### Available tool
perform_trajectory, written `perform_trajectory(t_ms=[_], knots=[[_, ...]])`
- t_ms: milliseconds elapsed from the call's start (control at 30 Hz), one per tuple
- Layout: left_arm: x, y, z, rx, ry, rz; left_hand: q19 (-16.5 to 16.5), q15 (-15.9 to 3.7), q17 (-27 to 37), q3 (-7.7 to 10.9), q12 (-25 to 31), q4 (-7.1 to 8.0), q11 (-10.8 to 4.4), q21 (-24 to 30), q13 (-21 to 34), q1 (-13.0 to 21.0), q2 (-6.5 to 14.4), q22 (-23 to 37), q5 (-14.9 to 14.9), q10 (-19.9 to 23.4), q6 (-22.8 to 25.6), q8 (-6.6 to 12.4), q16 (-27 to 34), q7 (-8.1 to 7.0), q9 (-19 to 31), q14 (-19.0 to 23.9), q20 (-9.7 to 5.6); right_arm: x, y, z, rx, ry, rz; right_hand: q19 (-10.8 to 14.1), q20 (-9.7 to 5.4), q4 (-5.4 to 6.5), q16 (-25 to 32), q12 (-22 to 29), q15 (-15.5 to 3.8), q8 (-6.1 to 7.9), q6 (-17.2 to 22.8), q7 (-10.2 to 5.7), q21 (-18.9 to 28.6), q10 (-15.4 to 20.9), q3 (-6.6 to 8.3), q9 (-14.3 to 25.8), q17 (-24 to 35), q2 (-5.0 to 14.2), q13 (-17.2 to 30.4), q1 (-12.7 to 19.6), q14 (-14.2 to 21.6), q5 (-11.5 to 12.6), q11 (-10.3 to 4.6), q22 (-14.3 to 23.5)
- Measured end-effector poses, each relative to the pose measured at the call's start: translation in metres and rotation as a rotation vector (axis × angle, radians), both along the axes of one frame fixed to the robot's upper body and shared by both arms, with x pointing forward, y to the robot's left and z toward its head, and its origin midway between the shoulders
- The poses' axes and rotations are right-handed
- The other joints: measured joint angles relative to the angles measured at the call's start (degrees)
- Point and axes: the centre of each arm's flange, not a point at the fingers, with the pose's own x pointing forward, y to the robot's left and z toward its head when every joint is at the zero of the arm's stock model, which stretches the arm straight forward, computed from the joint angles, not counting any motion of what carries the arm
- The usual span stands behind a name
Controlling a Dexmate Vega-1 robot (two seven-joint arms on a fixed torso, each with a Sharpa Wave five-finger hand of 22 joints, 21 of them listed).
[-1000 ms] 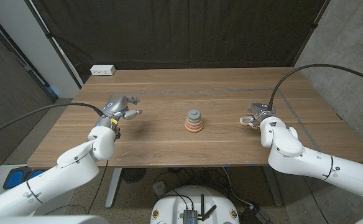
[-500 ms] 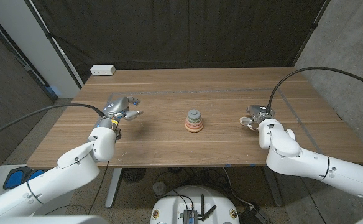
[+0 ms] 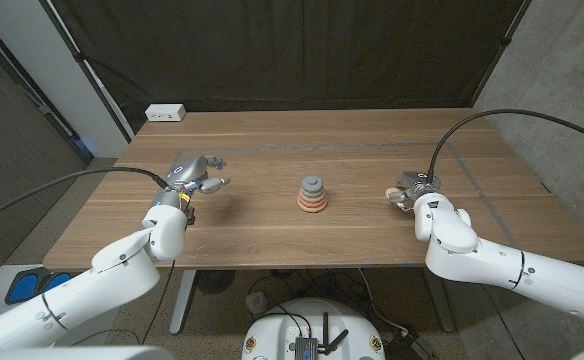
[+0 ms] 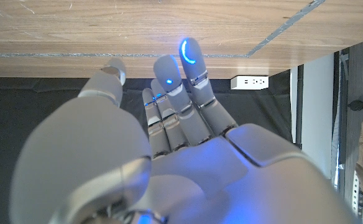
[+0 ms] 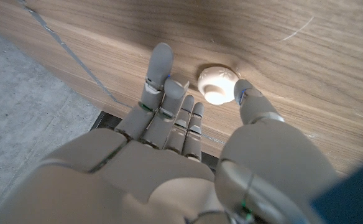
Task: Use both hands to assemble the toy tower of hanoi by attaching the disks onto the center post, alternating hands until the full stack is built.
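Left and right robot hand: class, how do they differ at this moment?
The left robot hand has nothing near its fingers; the right robot hand reaches over a cream piece. The left is well off from the stack; the right sits somewhat nearer. Both are open, fingers apart.

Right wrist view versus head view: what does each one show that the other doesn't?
Right wrist view alone: the knob shape of a small cream piece on the table, between the right hand's fingers and thumb; contact cannot be told. Head view alone: the stacked tower at mid-table, the left hand and a white power strip. Both: the right hand, the cream piece and the wooden table.
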Motion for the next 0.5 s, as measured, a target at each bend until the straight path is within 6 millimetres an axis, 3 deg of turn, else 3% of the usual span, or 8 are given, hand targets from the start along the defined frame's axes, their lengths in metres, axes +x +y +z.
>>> perform_trajectory(t_ms=[500], knots=[[-0.0009, 0.0004, -0.0010, -0.008, 0.003, -0.007, 0.0, 0.00, 0.5, 0.79, 0.0, -0.32, -0.01, 0.0, 0.3, -0.6, 0.0, 0.1, 0.2, 0.0, 0.0, 0.00, 0.0, -0.01, 0.0, 0.0, 0.00, 0.0065, -0.0005, -0.0073, -0.004, 0.016, -0.013, 0.0, 0.00, 0.00, 0.0, 0.2, 0.00, 0.00, 0.3, -0.31, 0.0, 0.5, 0.01, -0.3, 0.1, 0.31, 0.0, 0.3, 0.0, 0.0, -0.06, 0.0]])
